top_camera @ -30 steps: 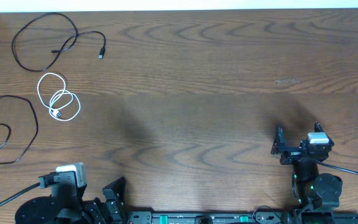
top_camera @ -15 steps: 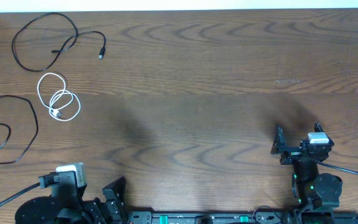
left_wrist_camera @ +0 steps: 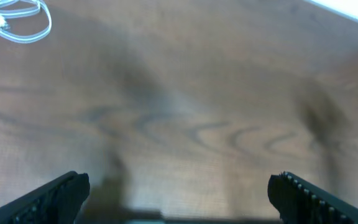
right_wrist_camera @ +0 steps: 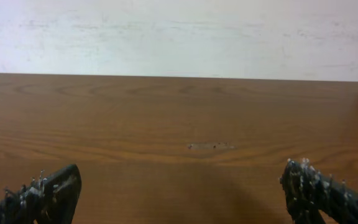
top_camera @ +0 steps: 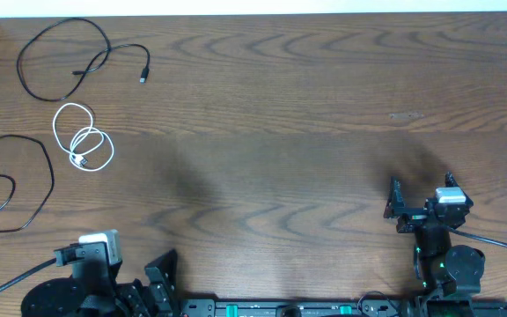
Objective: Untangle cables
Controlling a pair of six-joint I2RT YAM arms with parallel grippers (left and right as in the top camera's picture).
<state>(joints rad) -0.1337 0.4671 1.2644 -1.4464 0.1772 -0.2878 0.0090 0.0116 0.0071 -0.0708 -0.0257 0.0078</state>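
Cables [top_camera: 76, 160] lie spread in the overhead frame's upper left, above our left claw [left_wrist_camera: 179, 193], the nearer one; we see it and the right claw [right_wrist_camera: 179, 190] both wide and empty.

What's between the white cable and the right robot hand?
Only bare table lies between the white cable and the right gripper, in the overhead view.

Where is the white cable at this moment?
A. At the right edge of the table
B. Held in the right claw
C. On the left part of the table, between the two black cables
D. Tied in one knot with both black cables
C: the overhead view shows the white cable coiled on the left part of the table, with the far black cable beyond it and the near black cable before it.
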